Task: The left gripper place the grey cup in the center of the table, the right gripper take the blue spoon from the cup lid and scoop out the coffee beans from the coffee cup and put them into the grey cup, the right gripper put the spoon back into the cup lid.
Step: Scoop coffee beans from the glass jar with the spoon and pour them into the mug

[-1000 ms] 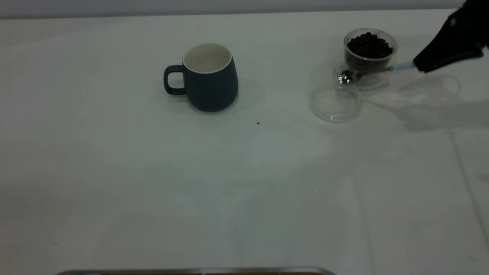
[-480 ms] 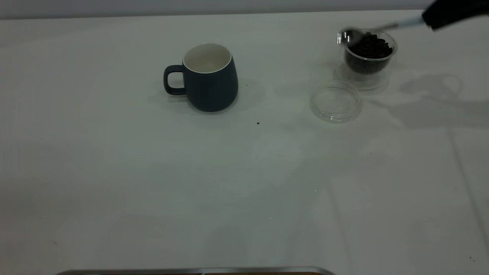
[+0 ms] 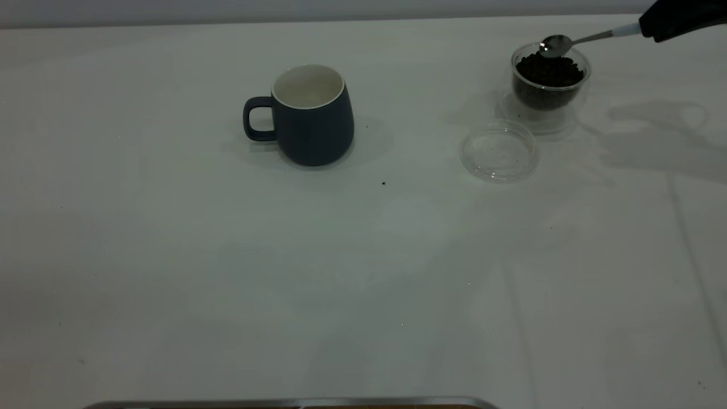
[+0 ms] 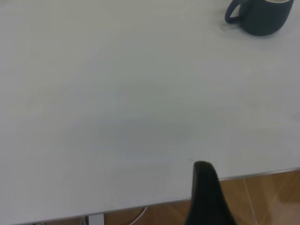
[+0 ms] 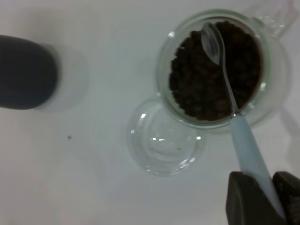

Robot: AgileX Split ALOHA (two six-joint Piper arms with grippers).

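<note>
The grey cup (image 3: 312, 113) stands upright near the table's middle, handle to the left, white inside empty; it also shows in the left wrist view (image 4: 262, 16) and the right wrist view (image 5: 26, 72). The coffee cup (image 3: 550, 79) at the far right holds the coffee beans (image 3: 548, 71). The empty cup lid (image 3: 498, 150) lies in front of it. My right gripper (image 3: 661, 25) is shut on the blue spoon (image 3: 573, 41) by its pale handle (image 5: 248, 145). The spoon's empty metal bowl hovers over the beans (image 5: 206, 79). My left gripper (image 4: 206, 187) is parked at the table's near edge.
The white table (image 3: 363, 255) carries a few dark specks, one (image 3: 384, 183) in front of the grey cup. A metal edge (image 3: 284, 403) runs along the table's front. The wooden floor (image 4: 262, 197) shows beyond that edge.
The right gripper lifted the spoon from in front of the coffee cup, above the lid, up over the cup's rim. The spoon's bowl now sits above the beans.
</note>
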